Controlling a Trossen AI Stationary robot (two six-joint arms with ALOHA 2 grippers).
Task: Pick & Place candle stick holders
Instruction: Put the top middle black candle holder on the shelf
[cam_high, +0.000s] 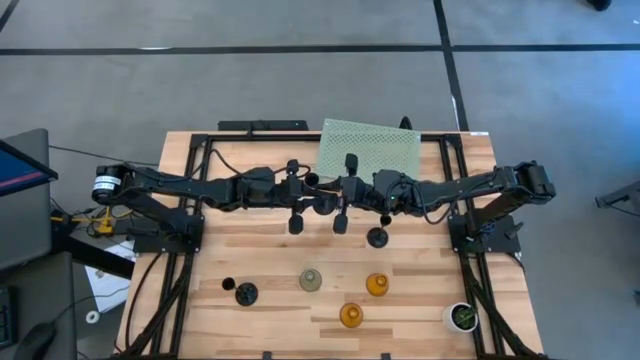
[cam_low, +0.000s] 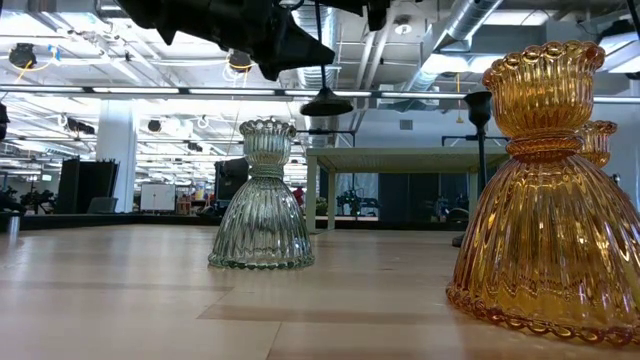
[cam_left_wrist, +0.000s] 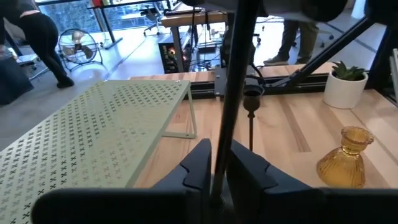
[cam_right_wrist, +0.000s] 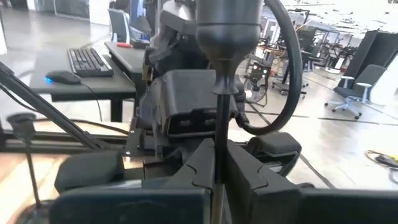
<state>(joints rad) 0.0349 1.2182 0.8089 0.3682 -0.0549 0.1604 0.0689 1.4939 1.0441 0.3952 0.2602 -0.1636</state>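
Note:
One black thin-stemmed candle stick holder is up in the air over the middle of the table, between my two grippers. My left gripper and my right gripper face each other, and both are shut on its stem. A second black holder stands on its round base just right of them. A third black one is at the near left. The pale grey-green holder and two amber holders stand on their wide bases near the front. My left gripper pinches the thin black stem between its two fingers. The fingers are level, come from the table's left and lie across the stem. The holder is upright and lifted clear, its round base hanging in the air. My right gripper pinches the same stem between its two fingers, below the holder's cup. The fingers are level, come from the table's right and lie across the stem. The holder is upright.
A pale green perforated shelf stands at the table's far edge behind the grippers. A small white pot with a green plant is at the near right corner. Black frame rails run along both sides of the table.

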